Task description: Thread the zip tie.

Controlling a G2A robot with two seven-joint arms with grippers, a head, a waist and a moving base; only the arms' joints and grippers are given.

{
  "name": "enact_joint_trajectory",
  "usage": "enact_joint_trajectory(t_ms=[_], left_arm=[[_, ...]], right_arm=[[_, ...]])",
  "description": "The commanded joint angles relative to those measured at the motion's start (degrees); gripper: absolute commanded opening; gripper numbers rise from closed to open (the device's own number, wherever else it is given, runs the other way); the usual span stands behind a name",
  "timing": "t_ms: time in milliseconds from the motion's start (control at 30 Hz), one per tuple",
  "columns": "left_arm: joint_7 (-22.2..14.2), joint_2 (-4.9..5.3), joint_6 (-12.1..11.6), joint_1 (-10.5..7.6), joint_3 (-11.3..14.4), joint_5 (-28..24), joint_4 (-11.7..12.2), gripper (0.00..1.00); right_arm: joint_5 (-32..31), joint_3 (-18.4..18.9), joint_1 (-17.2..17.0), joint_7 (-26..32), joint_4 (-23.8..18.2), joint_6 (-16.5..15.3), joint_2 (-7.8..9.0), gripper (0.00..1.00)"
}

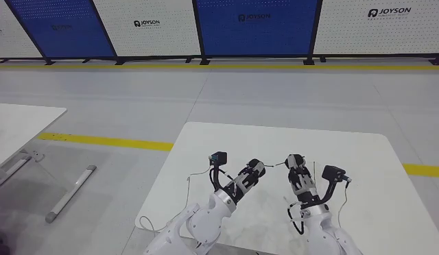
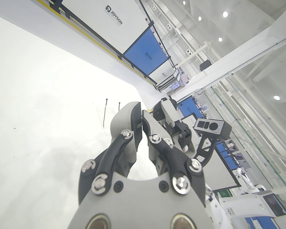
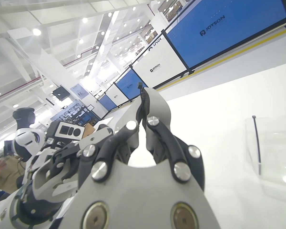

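A black zip tie [image 3: 140,91] sits between the fingers of my right gripper [image 3: 143,96], which is shut on it; its head pokes out past the fingertips. In the top view two thin zip tie [image 1: 274,164] ends nearly meet in the short gap between the right gripper [image 1: 295,162] and the left gripper [image 1: 256,165], both held just above the white table [image 1: 226,145]. My left gripper [image 2: 141,116] is shut, its pads pressed together on another zip tie. The right gripper [image 2: 168,110] shows close behind it.
A spare zip tie [image 3: 257,141] rests in a clear shallow tray [image 3: 271,153] beside the right gripper. A second white table [image 1: 24,121] stands far left.
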Motion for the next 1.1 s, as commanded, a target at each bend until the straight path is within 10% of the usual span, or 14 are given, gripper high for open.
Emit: enact_joint_trajectory(t_ms=[0,1067], left_arm=[[0.0,0.0,0.0,0.0,0.0,0.0,0.0,0.0],[-0.23,-0.29,-2.32,0.17,-0.78,-5.21,0.07,0.0]], right_arm=[[-0.31,0.09,-0.18,0.24,-0.19,-0.1,0.01,0.0],[1.8,-0.43,0.43,1.27,0.96,-0.45,-1.07,0.0]])
